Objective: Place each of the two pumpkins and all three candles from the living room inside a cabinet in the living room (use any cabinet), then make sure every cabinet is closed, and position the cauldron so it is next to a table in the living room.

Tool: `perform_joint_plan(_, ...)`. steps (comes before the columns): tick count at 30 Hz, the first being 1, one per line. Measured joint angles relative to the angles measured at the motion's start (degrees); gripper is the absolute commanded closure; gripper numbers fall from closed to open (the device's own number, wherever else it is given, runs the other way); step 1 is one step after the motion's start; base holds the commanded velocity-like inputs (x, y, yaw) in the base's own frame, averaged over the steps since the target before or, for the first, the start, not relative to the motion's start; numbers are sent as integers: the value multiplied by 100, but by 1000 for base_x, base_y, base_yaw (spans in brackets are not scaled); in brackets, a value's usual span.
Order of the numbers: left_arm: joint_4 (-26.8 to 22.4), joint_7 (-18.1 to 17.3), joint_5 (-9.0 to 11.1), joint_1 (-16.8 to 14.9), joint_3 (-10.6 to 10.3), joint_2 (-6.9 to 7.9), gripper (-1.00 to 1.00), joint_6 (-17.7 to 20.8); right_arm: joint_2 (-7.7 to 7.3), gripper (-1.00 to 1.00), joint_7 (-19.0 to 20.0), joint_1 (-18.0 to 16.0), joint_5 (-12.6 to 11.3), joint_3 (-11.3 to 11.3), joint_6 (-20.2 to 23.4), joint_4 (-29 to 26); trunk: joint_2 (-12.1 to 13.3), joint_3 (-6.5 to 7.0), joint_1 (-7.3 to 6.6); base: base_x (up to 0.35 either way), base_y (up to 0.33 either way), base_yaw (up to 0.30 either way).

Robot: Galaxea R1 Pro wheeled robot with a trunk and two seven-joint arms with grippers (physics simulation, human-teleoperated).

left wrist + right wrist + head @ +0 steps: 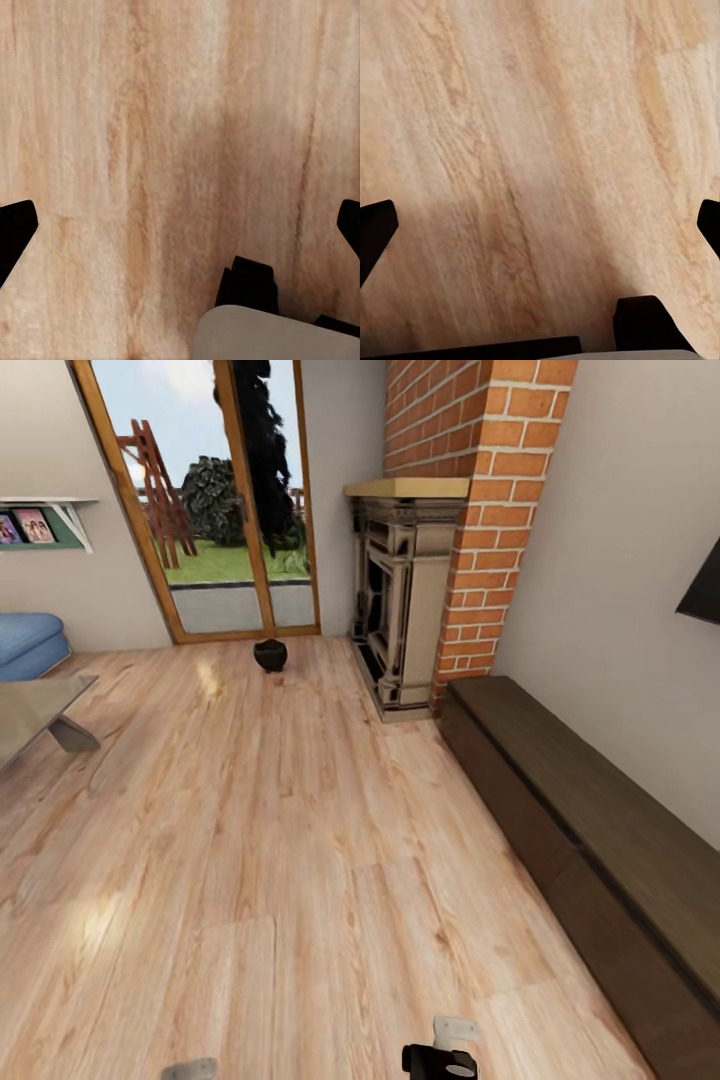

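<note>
The black cauldron (270, 654) stands on the wood floor far ahead, just in front of the glass door. The long dark brown cabinet (600, 830) runs along the right wall, its fronts flush and shut. A corner of the glass-topped table (40, 705) reaches in at the left, well apart from the cauldron. The pumpkins and candles are out of view. My left gripper (180, 232) hangs open over bare floorboards, and so does my right gripper (540, 232); nothing sits between the fingers of either.
A brick chimney with a stone fireplace (400, 600) stands between the door and the cabinet. A blue sofa (28, 643) sits at the far left under a wall shelf (45, 520). Wood floor (300, 840) stretches wide between table and cabinet.
</note>
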Motion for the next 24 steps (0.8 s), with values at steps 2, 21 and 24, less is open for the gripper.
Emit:
perform_joint_plan(2, 0, 0, 0, 0, 0, 1, -100, 0, 0, -100, 0, 0, 0, 0, 0, 0, 0, 0, 0, 287, 186, 1)
perform_joint_plan(21, 0, 0, 0, 1, 0, 2, -100, 0, 6, -100, 0, 54, 15, 0, -8, -3, 0, 78, 0, 292, 175, 42)
perform_joint_plan(24, 0, 0, 0, 1, -1, 2, -100, 0, 5, -100, 0, 66, 17, 0, -8, -4, 0, 79, 0, 298, 137, 3)
